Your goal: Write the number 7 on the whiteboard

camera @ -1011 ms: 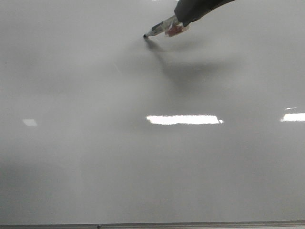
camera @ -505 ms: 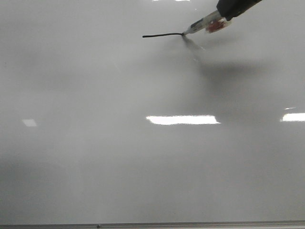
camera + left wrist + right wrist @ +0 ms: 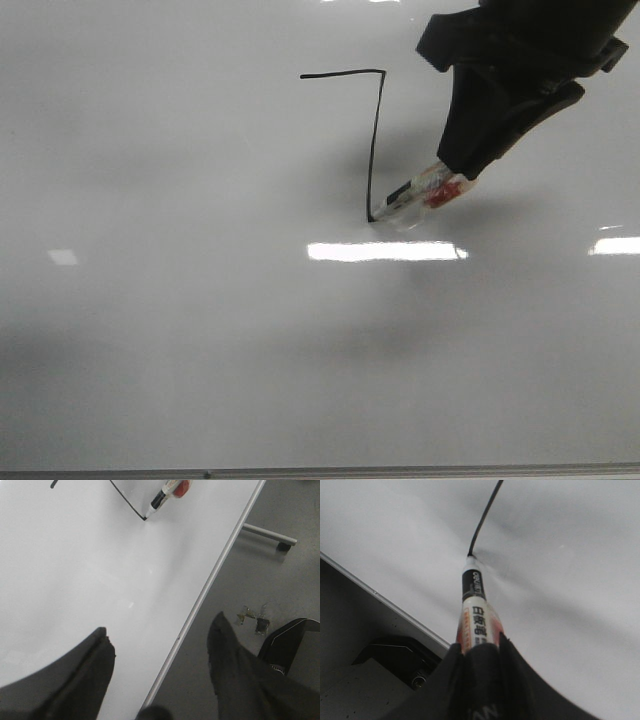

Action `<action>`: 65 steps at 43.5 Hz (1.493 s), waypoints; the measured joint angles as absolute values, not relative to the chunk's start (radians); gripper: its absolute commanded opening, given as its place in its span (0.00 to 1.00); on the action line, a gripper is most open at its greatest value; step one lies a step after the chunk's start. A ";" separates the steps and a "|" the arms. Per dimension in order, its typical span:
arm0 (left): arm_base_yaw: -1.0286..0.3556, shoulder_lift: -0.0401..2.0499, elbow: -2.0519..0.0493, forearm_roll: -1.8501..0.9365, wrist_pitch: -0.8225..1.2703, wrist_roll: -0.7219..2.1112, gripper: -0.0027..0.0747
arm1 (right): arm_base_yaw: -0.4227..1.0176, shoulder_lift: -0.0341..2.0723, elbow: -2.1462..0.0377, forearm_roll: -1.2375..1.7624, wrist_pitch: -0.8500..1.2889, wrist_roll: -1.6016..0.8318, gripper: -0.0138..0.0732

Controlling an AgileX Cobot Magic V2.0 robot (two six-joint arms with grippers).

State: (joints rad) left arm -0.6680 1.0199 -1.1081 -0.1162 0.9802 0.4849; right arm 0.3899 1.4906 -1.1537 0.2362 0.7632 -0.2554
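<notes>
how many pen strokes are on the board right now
2. A short horizontal top stroke high on the whiteboard, and a long downstroke dropping from its right end to the marker tip.

bare grey floor (image 3: pixel 280 590) beside a whiteboard (image 3: pixel 75 580): lab-like test room.

Whiteboard (image 3: pixel 180 330) surface open from 6 to 12 o'clock of the marker (image 3: pixel 420 196); only obstruction is the right gripper (image 3: pixel 470 165) and arm at 1 o'clock, tip touching board.
</notes>
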 measured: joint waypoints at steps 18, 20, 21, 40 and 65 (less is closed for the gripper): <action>-0.668 1.107 -1.108 -0.388 0.994 0.779 0.73 | 0.390 1.191 -1.154 0.528 1.133 -0.854 0.08; -0.668 1.135 -1.108 -0.437 0.994 0.820 0.76 | 0.390 1.166 -1.154 0.583 1.168 -0.914 0.08; -0.670 1.156 -1.108 -0.460 0.994 0.843 0.76 | 0.390 1.152 -1.154 0.610 1.183 -0.940 0.08; -0.762 1.346 -1.202 -0.586 0.975 0.982 0.74 | 0.390 1.132 -1.154 0.673 1.221 -1.006 0.08; -0.771 1.359 -1.209 -0.595 0.978 0.986 0.12 | 0.390 1.132 -1.154 0.673 1.221 -1.010 0.15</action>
